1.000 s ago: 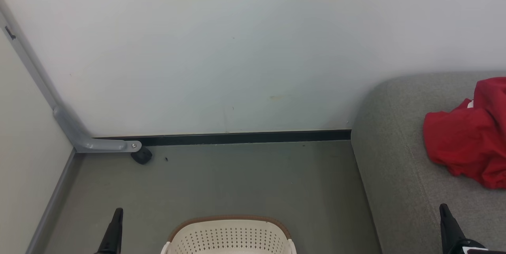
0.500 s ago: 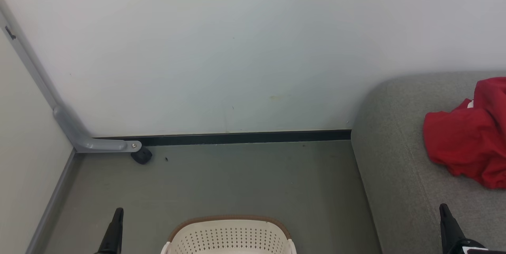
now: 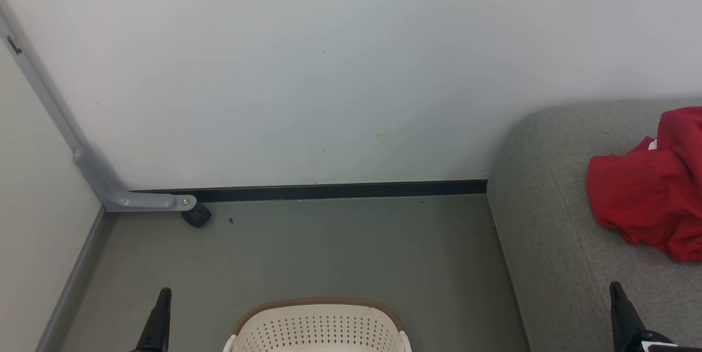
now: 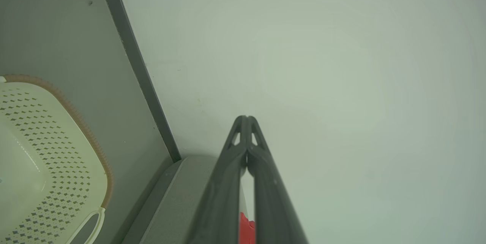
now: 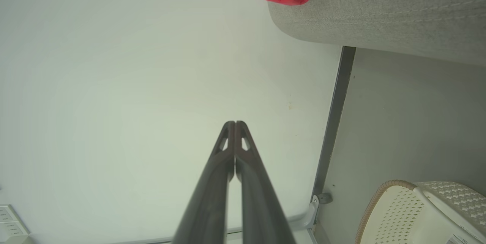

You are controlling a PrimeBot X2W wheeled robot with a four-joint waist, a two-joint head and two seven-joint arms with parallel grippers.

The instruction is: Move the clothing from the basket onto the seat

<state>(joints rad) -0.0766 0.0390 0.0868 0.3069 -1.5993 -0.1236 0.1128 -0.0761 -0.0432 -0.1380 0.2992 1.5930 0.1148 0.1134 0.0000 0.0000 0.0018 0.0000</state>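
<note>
Softly crumpled, the clothing (image 3: pixel 647 198) lies as a bright red, matte heap on the seat (image 3: pixel 548 242), a grey woven-fabric cushion with a rounded corner and a stitched seam. The heap runs off the head view's right edge, so its long axis cannot be told; a sliver of white trim shows near its top. On the smooth grey floor (image 3: pixel 329 248) stands the basket (image 3: pixel 318 330), cream plastic with perforated walls and a brown braided rim, its rounded end toward the white wall (image 3: pixel 329 67). The left gripper (image 4: pixel 246 118) and right gripper (image 5: pixel 234 123) each have slim dark fingers pressed together, holding nothing.
</note>
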